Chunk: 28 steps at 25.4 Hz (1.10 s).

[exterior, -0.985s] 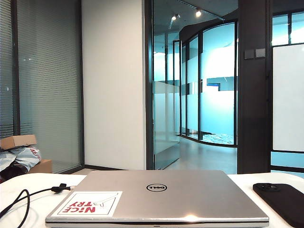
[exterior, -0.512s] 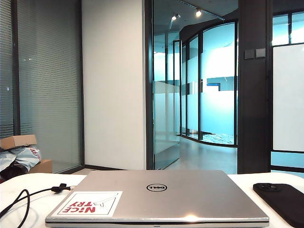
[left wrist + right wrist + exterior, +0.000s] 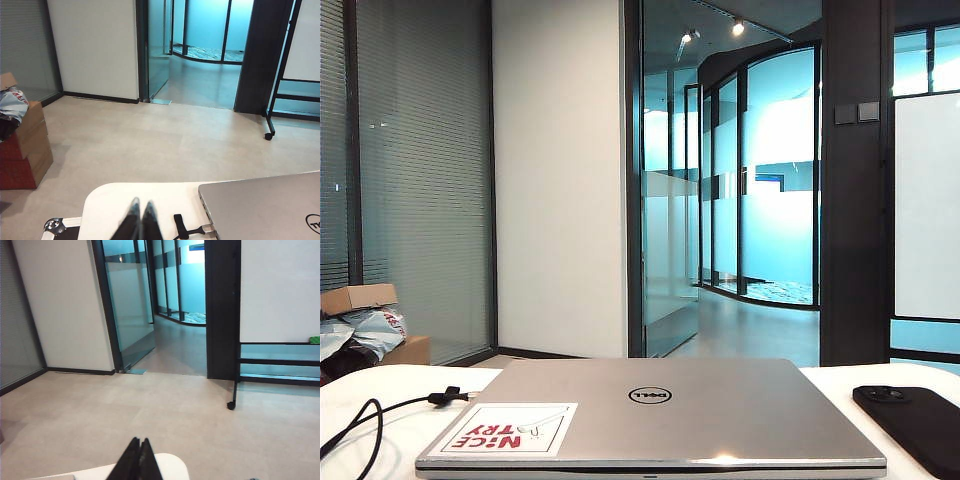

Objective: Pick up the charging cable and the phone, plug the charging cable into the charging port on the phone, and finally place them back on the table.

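The black charging cable loops over the white table at the left, its little tie near the laptop. The matte-black phone lies flat at the right, camera bump at its far end. Neither gripper shows in the exterior view. In the left wrist view my left gripper is shut and empty above the table; the cable's tie and silver plug lie beside it, the plug against the laptop's side. My right gripper is shut and empty over a rounded table corner. The right wrist view does not show the phone.
A closed silver Dell laptop with a red-lettered sticker fills the table's middle between cable and phone. Cardboard boxes stand on the floor at the left. A black case with a metal corner sits beside the table's edge.
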Available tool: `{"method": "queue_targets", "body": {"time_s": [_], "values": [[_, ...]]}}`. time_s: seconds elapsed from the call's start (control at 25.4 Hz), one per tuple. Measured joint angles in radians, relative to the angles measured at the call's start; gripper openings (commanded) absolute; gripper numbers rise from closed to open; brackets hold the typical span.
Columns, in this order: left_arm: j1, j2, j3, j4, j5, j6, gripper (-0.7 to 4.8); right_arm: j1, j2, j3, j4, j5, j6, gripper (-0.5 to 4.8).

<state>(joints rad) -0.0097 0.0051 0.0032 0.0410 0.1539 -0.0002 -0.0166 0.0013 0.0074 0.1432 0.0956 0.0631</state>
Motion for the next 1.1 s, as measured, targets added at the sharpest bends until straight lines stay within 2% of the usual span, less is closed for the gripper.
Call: {"method": "queue_targets", "body": {"time_s": [0.2,0.43,1.1], "values": [[0.000,0.000,0.000,0.000,0.000,0.000,-0.05,0.000,0.000,0.000,-0.001,-0.058,0.000,-0.01],[0.000,0.000,0.000,0.000,0.000,0.000,-0.05,-0.005,0.000,0.000,0.000,-0.009,0.000,-0.01],[0.000,0.000,0.000,0.000,0.000,0.000,-0.05,-0.004,0.000,0.000,-0.004,-0.006,0.000,-0.01]]}}
